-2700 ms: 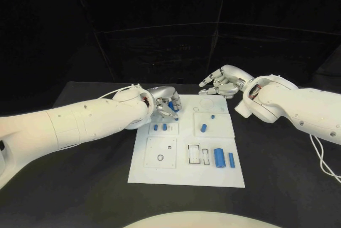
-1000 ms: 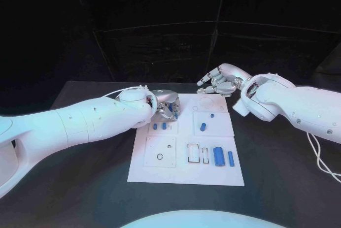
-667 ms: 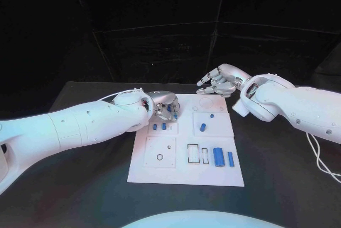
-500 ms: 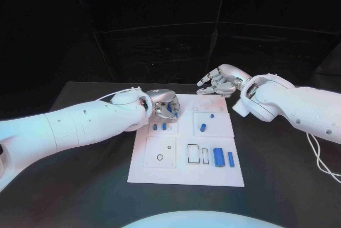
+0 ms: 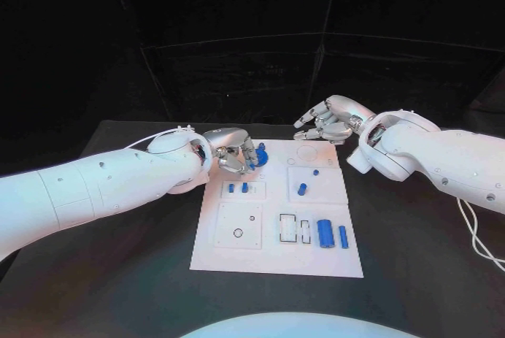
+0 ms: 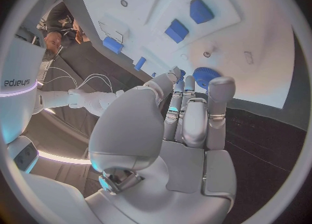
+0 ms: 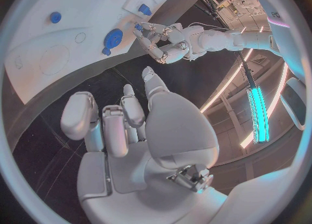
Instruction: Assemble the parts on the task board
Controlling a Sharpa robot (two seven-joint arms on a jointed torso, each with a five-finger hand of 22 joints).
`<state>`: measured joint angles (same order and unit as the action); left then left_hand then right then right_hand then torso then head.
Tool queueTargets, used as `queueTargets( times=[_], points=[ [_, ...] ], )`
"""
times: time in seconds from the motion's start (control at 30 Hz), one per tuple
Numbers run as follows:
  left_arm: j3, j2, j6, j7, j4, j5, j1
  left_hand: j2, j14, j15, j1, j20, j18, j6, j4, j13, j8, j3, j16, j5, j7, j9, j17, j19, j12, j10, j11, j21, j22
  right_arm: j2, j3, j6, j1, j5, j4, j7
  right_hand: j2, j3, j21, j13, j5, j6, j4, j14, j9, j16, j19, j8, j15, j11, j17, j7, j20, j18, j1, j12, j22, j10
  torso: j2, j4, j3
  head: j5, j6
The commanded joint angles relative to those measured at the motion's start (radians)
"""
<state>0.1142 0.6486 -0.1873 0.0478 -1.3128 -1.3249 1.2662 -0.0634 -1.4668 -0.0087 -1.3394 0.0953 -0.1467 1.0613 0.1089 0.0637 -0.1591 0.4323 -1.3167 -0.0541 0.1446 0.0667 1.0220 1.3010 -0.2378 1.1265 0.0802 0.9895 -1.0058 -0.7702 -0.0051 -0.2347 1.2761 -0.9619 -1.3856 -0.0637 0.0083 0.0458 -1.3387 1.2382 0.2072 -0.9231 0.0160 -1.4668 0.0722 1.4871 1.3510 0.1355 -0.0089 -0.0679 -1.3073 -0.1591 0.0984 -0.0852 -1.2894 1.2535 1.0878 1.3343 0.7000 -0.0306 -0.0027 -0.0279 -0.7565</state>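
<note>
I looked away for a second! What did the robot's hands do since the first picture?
The left hand turned, and a round blue gear now shows beside its fingertips; whether it grips it is unclear. The right hand stayed raised and empty beyond the task board. The other blue parts stayed put.

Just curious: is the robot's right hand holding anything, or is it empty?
Empty. The right hand hovers past the far edge of the task board, fingers loosely curled around nothing; its wrist view shows a bare palm.
</note>
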Motion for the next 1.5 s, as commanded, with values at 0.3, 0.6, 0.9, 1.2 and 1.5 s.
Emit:
queueTargets(
  times=[0.3,0.6,0.9,1.2,1.5],
  points=[
    [-0.001,0.028,0.077,-0.019,-0.006,0.012,0.000,-0.017,-0.011,0.004,0.004,0.002,0.010,0.006,0.002,0.002,0.008,0.007,-0.004,0.005,0.004,0.001,-0.004,0.002,0.009,0.010,0.000,0.006,-0.002,-0.001,0.001,0.001,0.002,-0.001,0.001,-0.008,0.012,0.004,0.006,-0.001,0.005,0.006,0.000,-0.062,-0.001,-0.005,-0.009,0.004,0.001,-0.001,-0.076,0.002,-0.001,-0.011,0.002,-0.005,-0.001,-0.006,0.001,0.0016,-0.0007,-0.002,0.000],
    [-0.001,0.026,0.088,-0.029,0.013,0.012,0.000,-0.018,-0.010,0.004,0.005,0.002,0.010,0.007,0.003,0.002,0.009,0.008,-0.003,0.005,0.004,0.001,-0.006,0.001,0.010,0.011,0.000,0.006,-0.002,0.000,0.000,0.003,0.002,-0.001,0.002,-0.009,0.012,0.004,0.006,-0.001,0.005,0.006,0.000,-0.062,-0.001,-0.005,-0.009,0.004,0.001,-0.001,-0.076,0.002,-0.001,-0.011,0.002,-0.005,-0.001,-0.006,0.001,0.0029,-0.0003,-0.002,0.000],
    [-0.001,0.018,0.089,-0.037,0.034,0.012,0.000,-0.018,-0.010,0.004,0.004,0.002,0.010,0.009,0.003,0.002,0.010,0.009,-0.004,0.005,0.003,0.001,-0.006,0.001,0.011,0.014,-0.001,0.006,-0.003,0.001,0.000,0.003,0.002,-0.001,0.002,-0.009,0.012,0.004,0.006,-0.001,0.005,0.006,0.000,-0.062,-0.001,-0.005,-0.009,0.004,0.001,-0.001,-0.076,0.002,-0.001,-0.011,0.002,-0.005,-0.001,-0.006,0.001,0.0019,0.0000,-0.002,0.000],
    [-0.001,0.006,0.105,-0.041,0.041,0.012,-0.005,-0.020,-0.010,0.003,0.006,0.002,0.010,0.010,0.004,0.002,0.011,0.010,-0.003,0.005,0.003,0.001,-0.008,0.000,0.013,0.016,-0.001,0.005,-0.003,0.001,0.000,0.004,0.002,-0.001,0.001,-0.009,0.012,0.004,0.006,-0.001,0.005,0.006,0.000,-0.062,-0.001,-0.005,-0.009,0.004,0.001,-0.001,-0.076,0.002,-0.001,-0.011,0.002,-0.005,-0.001,-0.006,0.001,0.0014,-0.0008,-0.002,0.001],
    [-0.001,-0.005,0.112,-0.044,0.050,0.012,-0.008,-0.020,-0.010,0.003,0.006,0.002,0.010,0.010,0.004,0.002,0.011,0.010,-0.003,0.005,0.003,0.001,-0.008,0.000,0.013,0.016,-0.001,0.005,-0.003,0.001,0.000,0.006,0.002,-0.001,0.000,-0.011,0.012,0.004,0.006,-0.001,0.005,0.006,0.000,-0.062,-0.001,-0.005,-0.009,0.004,0.001,-0.001,-0.076,0.002,-0.001,-0.011,0.002,-0.005,-0.001,-0.006,0.001,0.0028,0.0002,-0.003,-0.001]
  ],
)
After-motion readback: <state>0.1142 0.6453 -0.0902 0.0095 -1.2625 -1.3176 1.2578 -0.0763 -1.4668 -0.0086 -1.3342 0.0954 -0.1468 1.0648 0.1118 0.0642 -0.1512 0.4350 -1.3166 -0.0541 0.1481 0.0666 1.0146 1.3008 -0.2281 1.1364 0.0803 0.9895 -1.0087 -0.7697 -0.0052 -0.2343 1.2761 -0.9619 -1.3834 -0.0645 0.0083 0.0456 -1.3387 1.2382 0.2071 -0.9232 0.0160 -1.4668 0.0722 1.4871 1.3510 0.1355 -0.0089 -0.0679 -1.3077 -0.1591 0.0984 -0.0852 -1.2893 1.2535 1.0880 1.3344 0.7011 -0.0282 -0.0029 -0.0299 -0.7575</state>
